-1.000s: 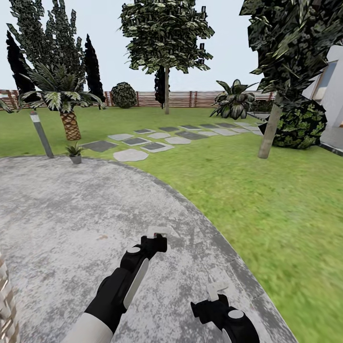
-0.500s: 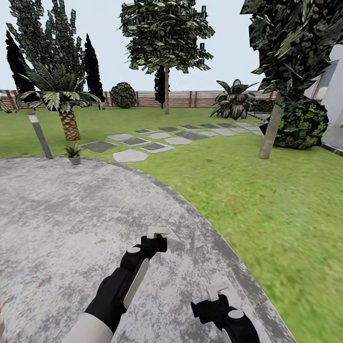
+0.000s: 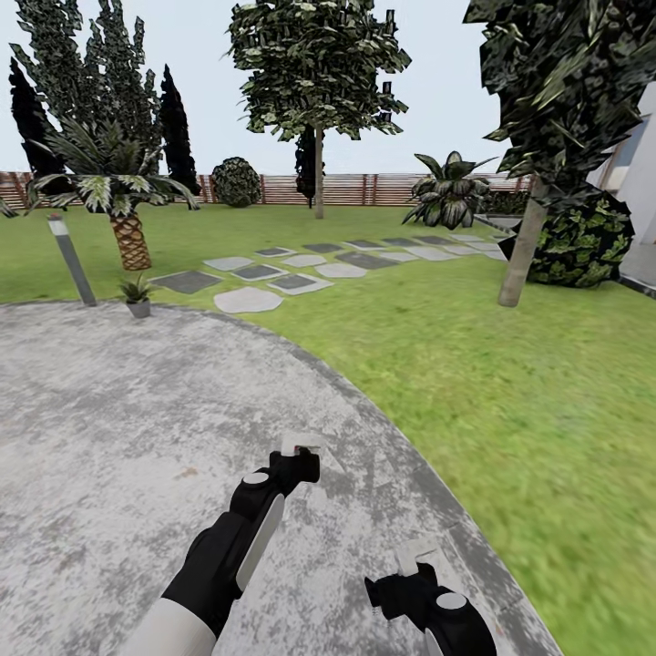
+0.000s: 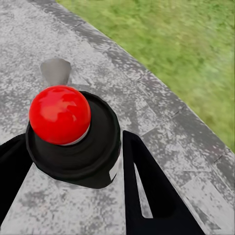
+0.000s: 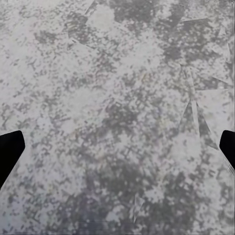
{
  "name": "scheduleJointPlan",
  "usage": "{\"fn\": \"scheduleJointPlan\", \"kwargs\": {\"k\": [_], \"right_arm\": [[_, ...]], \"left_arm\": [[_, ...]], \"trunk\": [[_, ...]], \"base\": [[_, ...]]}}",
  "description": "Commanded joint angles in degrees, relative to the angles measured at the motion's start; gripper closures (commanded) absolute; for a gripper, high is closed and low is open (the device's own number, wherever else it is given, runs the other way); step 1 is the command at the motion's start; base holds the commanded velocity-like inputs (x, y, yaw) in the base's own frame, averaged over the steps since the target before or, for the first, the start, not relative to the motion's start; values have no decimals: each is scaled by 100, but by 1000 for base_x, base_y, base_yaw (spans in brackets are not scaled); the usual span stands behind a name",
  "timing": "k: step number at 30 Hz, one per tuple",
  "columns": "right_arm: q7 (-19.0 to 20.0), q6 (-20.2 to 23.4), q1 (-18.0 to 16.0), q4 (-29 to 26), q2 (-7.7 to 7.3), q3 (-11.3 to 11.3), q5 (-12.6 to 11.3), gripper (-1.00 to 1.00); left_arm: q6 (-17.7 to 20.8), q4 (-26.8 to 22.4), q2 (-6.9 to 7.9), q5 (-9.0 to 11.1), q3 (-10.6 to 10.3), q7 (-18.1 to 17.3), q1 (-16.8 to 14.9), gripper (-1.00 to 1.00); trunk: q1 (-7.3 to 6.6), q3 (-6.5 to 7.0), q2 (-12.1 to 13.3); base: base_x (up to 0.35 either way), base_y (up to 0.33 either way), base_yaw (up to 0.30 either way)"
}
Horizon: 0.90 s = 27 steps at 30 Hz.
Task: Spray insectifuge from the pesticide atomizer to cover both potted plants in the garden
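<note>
1. Left gripper (image 3: 305, 446) is out front over the patio (image 3: 109, 410), and the left wrist view gives it away: the fingers (image 4: 147, 186) are clamped on a black cap with a red dome (image 4: 59, 113). I read that as the atomizer (image 4: 73, 139), seen from its top.
2. Right gripper (image 3: 417, 553) hangs low and near the body. In the right wrist view its two dark tips sit wide apart at the frame edges, nothing between them but paving: spread and empty.
3. One plant (image 3: 137, 296) shows, a small rosette in a grey pot at the far patio rim, beside the lamp post (image 3: 71, 260) and in front of the palm (image 3: 128, 239).
4. The key relation: the plant lies well ahead and to the left of the left gripper, far beyond spraying reach by my judgement.
5. The left arm is on the plant's side and carries the bottle, so the base should close in leftward first.
</note>
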Motion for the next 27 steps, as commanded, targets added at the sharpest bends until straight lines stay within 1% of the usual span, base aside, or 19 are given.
{"fn": "scheduleJointPlan", "kwargs": {"k": [1,4,10,14,22,27], "right_arm": [[-1,29,-3,-7,0,1,-4,-100],[-1,29,-3,-7,0,1,-4,-100],[-1,29,-3,-7,1,1,-3,-100],[-1,29,-3,-7,0,1,-7,-100],[-1,29,-3,-7,0,1,-5,-100],[-1,29,-3,-7,3,1,-6,-100]], "left_arm": [[24,-6,2,60,-13,54,-3,100],[23,-5,2,60,-13,54,-3,100],[25,-7,2,60,-13,54,-3,100],[24,-7,2,60,-13,54,-3,100],[22,-13,2,60,-13,54,-3,100],[22,-11,2,60,-13,54,-3,100]], "trunk": [[2,-6,-2],[2,-6,-2],[2,-6,-2],[2,-6,-2],[2,-6,-2],[2,-6,-2]], "base": [[288,0,0],[212,0,0],[68,0,0],[235,0,0],[59,0,0],[266,0,0]]}}
